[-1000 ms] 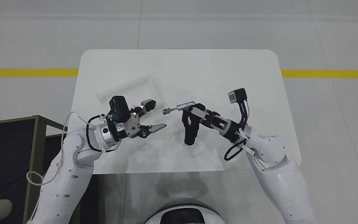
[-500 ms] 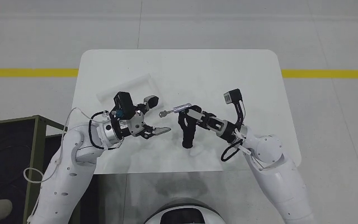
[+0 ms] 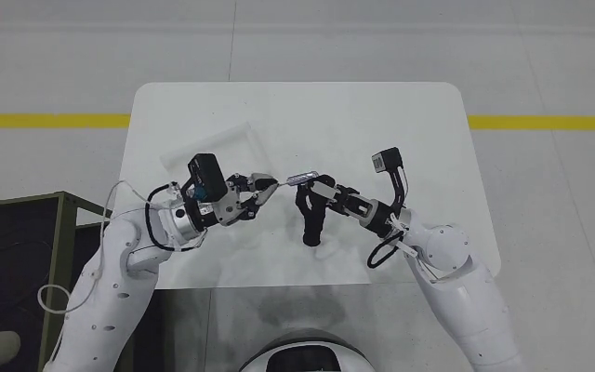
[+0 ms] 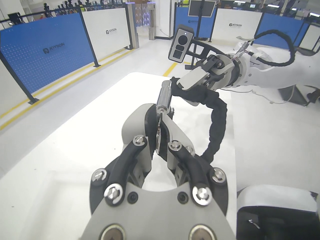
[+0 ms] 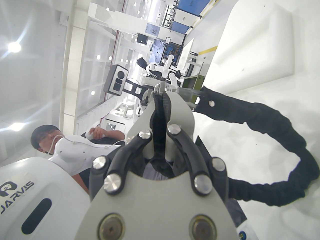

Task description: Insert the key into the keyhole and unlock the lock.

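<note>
- Top view: the white surface [image 3: 418, 121] carries a shallow pale tray [image 3: 209, 147] on its far left part, near the left arm.
- Over the middle of the surface, the right gripper [image 3: 312, 190] has its fingers [image 5: 181, 112] pressed together on the black sleeve of the lock [image 3: 303, 176], which is held off the surface.
- Just beside it and facing it, the left gripper [image 3: 259, 184] has its fingers [image 4: 136, 126] pinching the key.
- The lock's black cable [image 4: 217, 123] hangs in a loop below the right gripper.
- Its silver barrel [image 4: 165, 95] juts out from the right fingers toward the left gripper.
- The key [image 4: 158, 136] is held edge-on between the left fingers. Its tip meets the barrel's end and seems to sit in the keyhole, though how deep I cannot tell.
</note>
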You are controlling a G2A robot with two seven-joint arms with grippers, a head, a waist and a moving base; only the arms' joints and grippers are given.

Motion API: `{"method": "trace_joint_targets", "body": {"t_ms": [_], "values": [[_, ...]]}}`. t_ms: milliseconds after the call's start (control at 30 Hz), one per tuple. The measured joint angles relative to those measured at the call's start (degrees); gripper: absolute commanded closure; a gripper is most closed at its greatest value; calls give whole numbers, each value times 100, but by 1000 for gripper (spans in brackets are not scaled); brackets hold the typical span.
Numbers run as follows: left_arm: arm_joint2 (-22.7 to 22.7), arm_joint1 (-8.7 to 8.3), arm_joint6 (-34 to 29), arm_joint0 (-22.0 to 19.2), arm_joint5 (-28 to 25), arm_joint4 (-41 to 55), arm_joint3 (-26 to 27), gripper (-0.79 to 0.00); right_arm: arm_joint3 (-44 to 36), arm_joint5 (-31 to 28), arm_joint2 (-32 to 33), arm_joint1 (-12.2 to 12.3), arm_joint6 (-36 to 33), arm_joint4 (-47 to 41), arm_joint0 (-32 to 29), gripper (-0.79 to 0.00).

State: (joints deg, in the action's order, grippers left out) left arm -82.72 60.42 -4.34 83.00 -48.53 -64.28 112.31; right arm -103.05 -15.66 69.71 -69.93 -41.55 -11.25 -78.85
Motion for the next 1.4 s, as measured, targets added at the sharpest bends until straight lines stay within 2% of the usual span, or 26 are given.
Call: {"method": "trace_joint_targets", "body": {"t_ms": [200,300,333,367,500,600,767,800,833,1000,1100,1300,1400], "values": [[56,-22,953,188,197,-1658,184,0,0,0,0,0,0,0,0,0],[104,-18,1426,306,482,-2073,9,0,0,0,0,0,0,0,0,0],[107,-10,1516,329,597,-2019,-62,-668,0,0,0,0,0,0,0,0],[106,-1,1570,340,713,-1918,-114,-785,0,0,0,0,0,0,0,0],[33,48,1513,393,1373,-1025,-307,-785,122,108,56,7,308,308,-25,0],[32,49,1509,394,1335,-852,-309,-785,403,326,110,12,780,809,-18,0],[34,48,1511,393,1316,-1132,-306,-785,1181,718,15,-34,1173,731,161,0],[34,48,1511,393,1316,-1125,-306,-785,1357,750,-27,-50,1261,718,218,-329],[34,48,1511,393,1317,-1123,-307,-785,1468,753,-56,-60,1332,729,253,-785],[34,48,1511,394,1317,-1122,-307,-785,1826,755,-167,-77,1472,984,345,-785],[33,48,1511,394,1317,-1122,-307,-785,1841,911,-146,-33,1457,1584,385,-785],[33,48,1511,394,1317,-1122,-307,-785,1325,1043,53,75,1848,2967,181,-785],[33,48,1511,394,1317,-1122,-307,-785,1030,814,139,117,1990,3470,-8,-785]]}}
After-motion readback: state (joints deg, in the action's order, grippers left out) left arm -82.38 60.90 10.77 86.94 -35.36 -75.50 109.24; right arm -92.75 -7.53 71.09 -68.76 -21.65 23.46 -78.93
